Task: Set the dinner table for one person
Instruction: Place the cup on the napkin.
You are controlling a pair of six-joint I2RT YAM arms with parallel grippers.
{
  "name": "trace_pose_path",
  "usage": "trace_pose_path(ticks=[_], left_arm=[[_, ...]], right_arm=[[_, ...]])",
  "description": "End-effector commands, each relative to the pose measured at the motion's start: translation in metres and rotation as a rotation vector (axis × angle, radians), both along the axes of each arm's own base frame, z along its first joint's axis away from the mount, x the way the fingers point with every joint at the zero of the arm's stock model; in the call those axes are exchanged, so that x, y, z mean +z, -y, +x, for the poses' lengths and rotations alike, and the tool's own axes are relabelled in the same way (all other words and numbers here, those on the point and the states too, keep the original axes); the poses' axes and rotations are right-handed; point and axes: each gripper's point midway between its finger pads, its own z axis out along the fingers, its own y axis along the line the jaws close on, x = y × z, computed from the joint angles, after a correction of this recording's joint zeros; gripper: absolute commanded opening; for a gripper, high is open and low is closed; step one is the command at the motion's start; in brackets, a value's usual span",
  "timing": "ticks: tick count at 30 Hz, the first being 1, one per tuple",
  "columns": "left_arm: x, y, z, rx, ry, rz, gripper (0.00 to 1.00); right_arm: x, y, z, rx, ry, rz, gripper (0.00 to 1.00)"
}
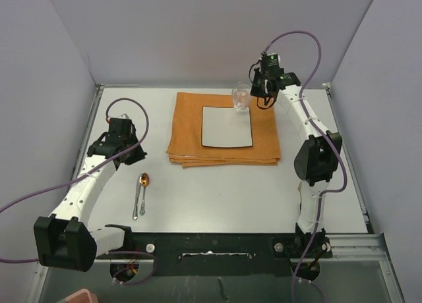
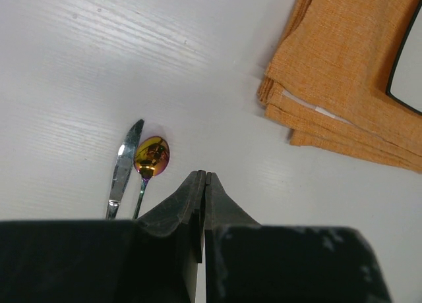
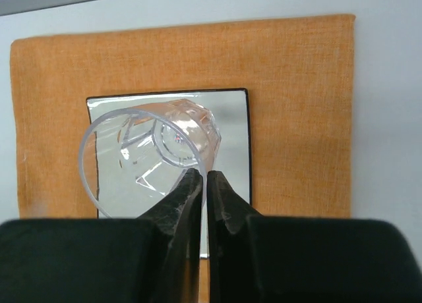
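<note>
The dinner table (image 1: 217, 191) is a white tabletop. An orange folded cloth (image 1: 188, 128) lies at its far middle with a small square white plate (image 1: 226, 126) on it. My right gripper (image 1: 252, 92) is shut on the rim of a clear glass (image 1: 241, 99) and holds it over the plate's far right corner. In the right wrist view the gripper (image 3: 206, 174) pinches the glass (image 3: 151, 145) above the plate (image 3: 231, 118). My left gripper (image 1: 125, 145) is shut and empty, above the table left of the cloth; its closed fingertips show in the left wrist view (image 2: 204, 176).
A gold-bowled spoon (image 1: 143, 184) and a silver knife (image 1: 136, 201) lie side by side at the near left; both show in the left wrist view, the spoon (image 2: 151, 157) right of the knife (image 2: 123, 168). Grey walls enclose the table on three sides.
</note>
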Motion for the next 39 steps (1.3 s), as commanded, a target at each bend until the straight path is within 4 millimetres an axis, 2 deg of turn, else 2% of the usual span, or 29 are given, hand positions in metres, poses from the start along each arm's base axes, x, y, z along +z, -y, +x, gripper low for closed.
trace_pose_path(ticks=[1, 5, 12, 13, 16, 25, 34, 39], left_arm=[[0.017, 0.015, 0.017, -0.034, 0.074, -0.015, 0.0], [0.012, 0.015, 0.015, -0.038, 0.067, -0.011, 0.0], [0.01, 0.023, 0.018, -0.072, 0.061, -0.021, 0.0], [0.012, 0.024, 0.019, -0.078, 0.068, -0.019, 0.0], [0.012, 0.027, 0.021, -0.088, 0.068, -0.014, 0.0], [0.006, 0.046, 0.019, -0.14, 0.049, -0.017, 0.0], [0.007, 0.066, 0.008, -0.203, 0.045, 0.006, 0.0], [0.009, 0.066, 0.002, -0.214, 0.042, 0.022, 0.0]], right_arm=[[0.032, 0.033, 0.034, -0.098, 0.112, 0.042, 0.0], [0.02, 0.063, 0.046, -0.168, 0.101, 0.054, 0.0], [0.002, 0.102, 0.058, -0.213, 0.087, 0.02, 0.0], [0.01, 0.106, 0.062, -0.216, 0.106, 0.018, 0.0], [0.007, 0.114, 0.067, -0.22, 0.108, 0.021, 0.0], [-0.003, 0.108, 0.083, -0.203, 0.113, 0.052, 0.0], [-0.025, 0.099, 0.099, -0.179, 0.102, 0.074, 0.0], [-0.041, 0.088, 0.104, -0.164, 0.087, 0.081, 0.0]])
